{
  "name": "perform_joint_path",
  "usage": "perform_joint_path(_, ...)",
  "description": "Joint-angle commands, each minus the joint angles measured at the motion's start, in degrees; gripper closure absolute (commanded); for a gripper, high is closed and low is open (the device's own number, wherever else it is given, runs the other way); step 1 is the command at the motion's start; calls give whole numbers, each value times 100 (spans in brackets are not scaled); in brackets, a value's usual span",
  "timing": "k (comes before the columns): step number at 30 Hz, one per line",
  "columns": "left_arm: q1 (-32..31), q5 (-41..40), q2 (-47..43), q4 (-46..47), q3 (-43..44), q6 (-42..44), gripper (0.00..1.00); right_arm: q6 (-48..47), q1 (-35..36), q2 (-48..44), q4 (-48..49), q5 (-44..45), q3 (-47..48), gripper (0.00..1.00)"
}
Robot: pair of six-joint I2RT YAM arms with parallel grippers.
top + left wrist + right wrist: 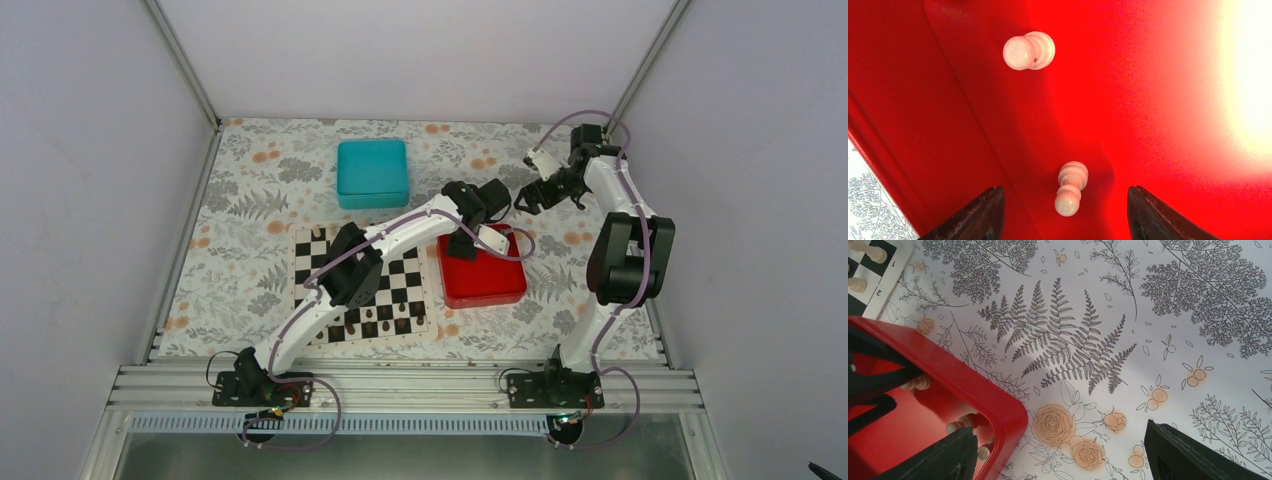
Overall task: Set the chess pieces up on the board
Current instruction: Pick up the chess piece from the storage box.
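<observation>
The black-and-white board (pixel 408 272) lies left of the red tray (pixel 500 285). My left gripper (pixel 468 240) is open, low inside the tray. In the left wrist view a pale pawn (pixel 1070 187) stands upright between the open fingers (pixel 975 212), untouched, and a second pale pawn (pixel 1028 51) is farther off. My right gripper (pixel 528 196) is open and empty over the floral cloth beyond the tray; in its wrist view (pixel 1060 429) it sits beside the tray's corner (pixel 978 390). Pale pieces (pixel 963 422) lie in the tray, and others (pixel 873 252) stand on the board's corner (pixel 890 270).
A teal box (pixel 372 172) stands behind the board. Dark pieces (pixel 370 316) stand on the board's near rows. My left arm (pixel 340 275) stretches across the board. White walls close in the sides and back of the floral cloth (pixel 260 200).
</observation>
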Motion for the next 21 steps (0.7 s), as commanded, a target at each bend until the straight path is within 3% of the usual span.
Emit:
perform_joint_path(1, 51, 33, 277, -164, 462, 89, 41, -61, -12, -74, 3, -147, 30, 15)
perform_joint_path(7, 57, 186, 366, -250, 579, 132, 50, -72, -17, -12, -56, -166, 80, 18)
perform_joint_path(15, 60, 229, 374, -428, 633, 124, 75, -91, -13, 14, -86, -197, 79, 23)
perform_joint_path(21, 46, 260, 363, -566, 657, 116, 87, -105, -17, 15, -125, -225, 82, 27)
